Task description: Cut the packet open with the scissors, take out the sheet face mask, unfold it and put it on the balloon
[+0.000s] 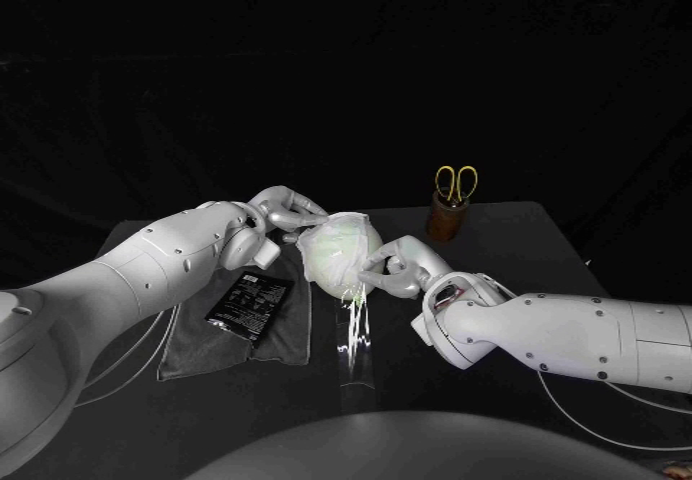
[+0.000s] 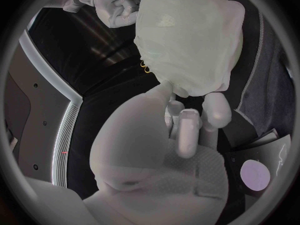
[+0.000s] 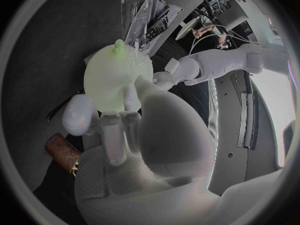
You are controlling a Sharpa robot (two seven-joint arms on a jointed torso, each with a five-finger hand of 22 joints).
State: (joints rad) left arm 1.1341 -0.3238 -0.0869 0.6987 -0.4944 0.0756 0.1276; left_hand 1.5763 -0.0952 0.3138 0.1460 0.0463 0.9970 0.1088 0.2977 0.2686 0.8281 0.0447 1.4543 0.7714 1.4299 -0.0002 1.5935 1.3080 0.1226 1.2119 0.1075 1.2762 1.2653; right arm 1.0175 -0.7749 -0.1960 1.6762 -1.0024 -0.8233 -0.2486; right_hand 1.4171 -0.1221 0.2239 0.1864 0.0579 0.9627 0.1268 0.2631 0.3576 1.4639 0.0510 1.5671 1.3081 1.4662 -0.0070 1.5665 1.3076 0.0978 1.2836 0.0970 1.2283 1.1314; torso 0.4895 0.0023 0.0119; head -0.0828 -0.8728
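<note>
Pale green round rubber balloon (image 1: 361, 268) sits mid-table betw. the two hands, w/ a thin translucent white sheet face mask (image 1: 335, 245) draped over it. The mask looks wet. It clings smooth over most of the curve and is wrinkled and lobed at the edges. In the right wrist view the balloon's bare skin is matte and even, w/ a small green knotted nub at one end.

Left hand (image 1: 284, 214): silver fingertips are on the mask's upper edge. In the left wrist view the thumb and fingers lie close to a hanging mask lobe, but can't tell if they actually pinch it.

Right hand (image 1: 404, 266): thumb and forefinger are nearly closed together, w/ one fingertip pressed on the balloon's side. The thumb is close to it too, but can't tell what is held.

Black glossy flat packet (image 1: 248, 300), rectangular, lies on a soft grey cloth (image 1: 289, 335) w/ gentle folds, near the balloon on its left side. It is apart from both hands. There are white print blocks on its face, too small to read.

Clear shiny strip (image 1: 353, 340) w/ bright glints runs along the table from under the balloon toward the near edge. Can't tell what it is.

Yellow-handled scissors (image 1: 456, 183), w/ rounded loop handles, stand blades-down in a brown cylindrical holder (image 1: 449, 222). The holder is at the far side of the matte black table (image 1: 505, 250), well apart from both hands. No label is legible on the holder.
</note>
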